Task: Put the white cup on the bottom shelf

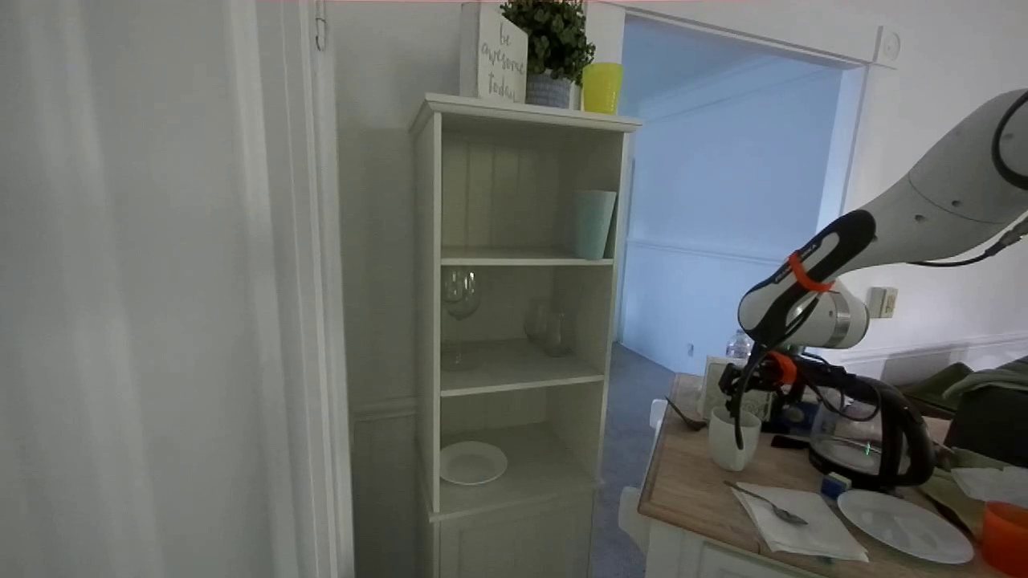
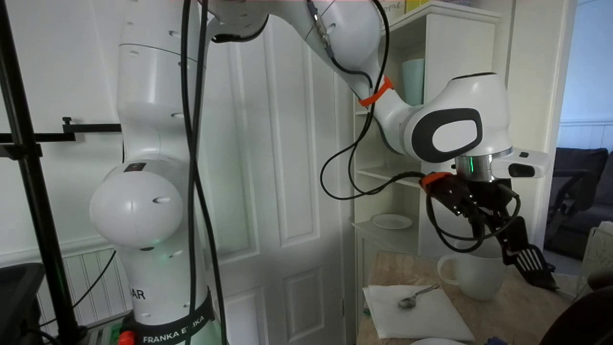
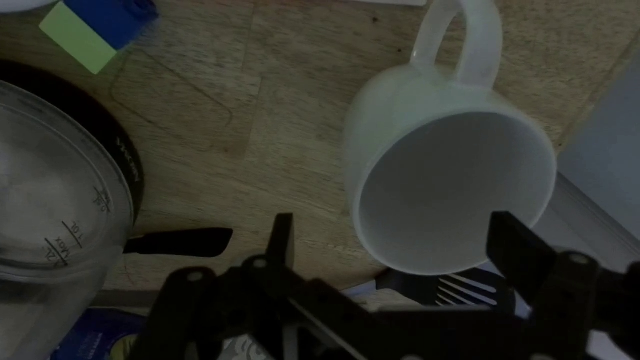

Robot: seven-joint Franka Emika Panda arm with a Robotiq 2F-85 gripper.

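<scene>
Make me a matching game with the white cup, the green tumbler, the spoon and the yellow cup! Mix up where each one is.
Things:
1. white cup
2. pale green tumbler
3. metal spoon
4. yellow cup

Places:
A. on the highest shelf inside the white shelving unit
B. directly on the wooden tabletop
C. on top of the whole shelving unit
D. on the white napkin

Right pairs: 1-B, 2-A, 3-D, 4-C
</scene>
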